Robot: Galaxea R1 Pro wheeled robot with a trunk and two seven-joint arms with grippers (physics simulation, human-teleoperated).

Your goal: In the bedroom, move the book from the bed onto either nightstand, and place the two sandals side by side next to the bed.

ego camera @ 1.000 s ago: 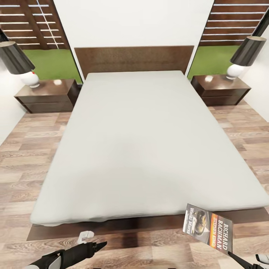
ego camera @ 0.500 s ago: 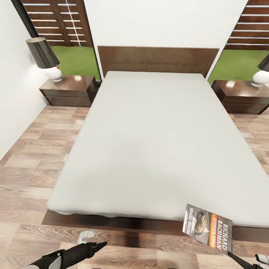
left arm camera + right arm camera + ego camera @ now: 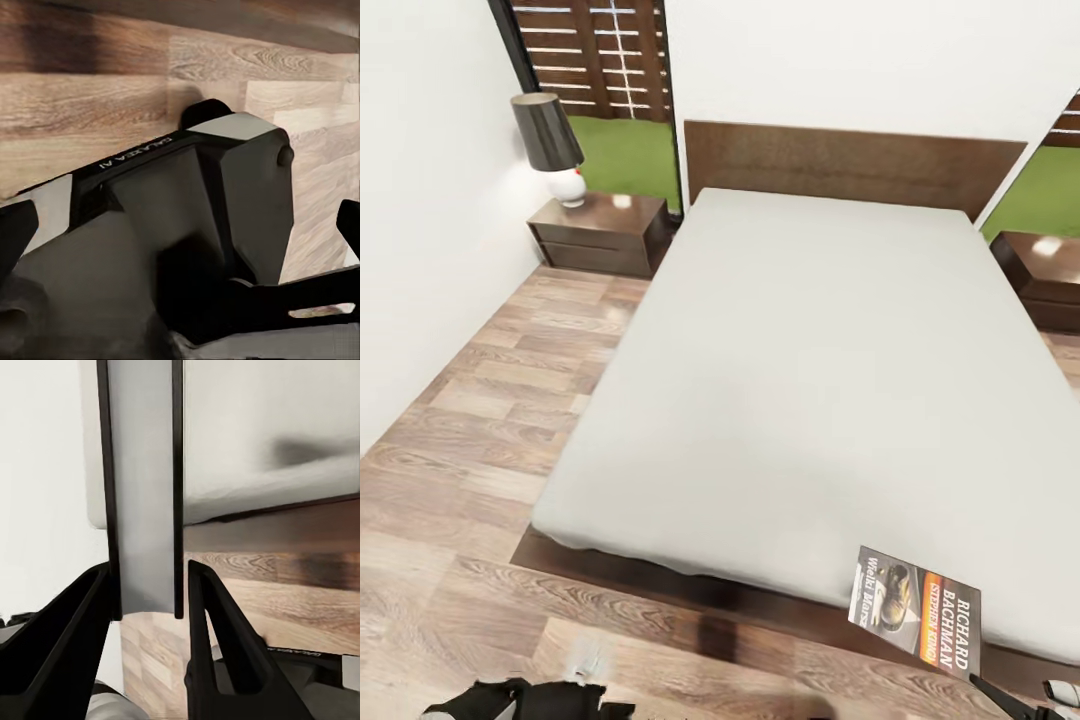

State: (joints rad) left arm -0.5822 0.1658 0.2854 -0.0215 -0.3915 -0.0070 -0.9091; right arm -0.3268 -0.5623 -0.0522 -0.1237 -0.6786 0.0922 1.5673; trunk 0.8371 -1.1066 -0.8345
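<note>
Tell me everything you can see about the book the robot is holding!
The book is a thick hardcover with a dark cover, a small picture, an orange band and white letters reading "RICHARD BACHMAN". It is held up in the air, tilted, in front of the foot of the bed, above the wood floor. The right wrist view shows its edge as a flat grey slab with dark borders, standing between the two black fingers of the right gripper, which pinch it at its lower end.

**Camera setup — foot of bed**

Head view: high, looking forward and down over the bed point(image 3: 810, 370) toward its headboard. Left wrist: close on robot body, plank floor point(image 3: 90, 97) behind. Right wrist — close along fingers; shares mattress and floor with head view.
</note>
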